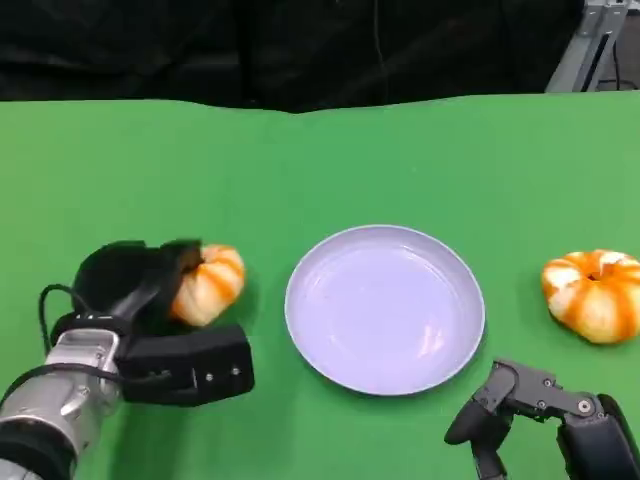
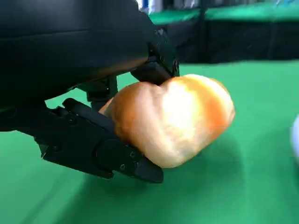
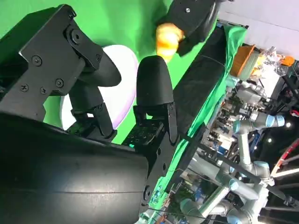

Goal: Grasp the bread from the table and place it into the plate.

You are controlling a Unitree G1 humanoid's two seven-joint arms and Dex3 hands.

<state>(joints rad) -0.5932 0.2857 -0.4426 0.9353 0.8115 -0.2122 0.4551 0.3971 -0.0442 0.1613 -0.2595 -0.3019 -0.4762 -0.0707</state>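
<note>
Your green desk (image 1: pixel 400 150) spreads beneath the robot, and at its centre sits the pale plate (image 1: pixel 385 308), bare and within reach of either arm, the natural drop point. To the plate's left, your left hand (image 1: pixel 150 300) wraps its black fingers (image 2: pixel 107 154) around the bread (image 1: pixel 207 284), an orange-and-white glazed roll; the wrist view shows it clamped from below and above with a shadow under it, so it appears to be raised just off the cloth, though you cannot be sure it has cleared. That hold suits a short sideways carry to the plate, which lies near, with nothing between the two. A second roll (image 1: pixel 594 295) rests on the desk well to the plate's right, apart from it and untouched. Your right hand (image 1: pixel 520 410) waits low beside the plate's near edge, fingers loosely parted and holding nothing; it sits close enough to the rim that you should mind it on the approach.
</note>
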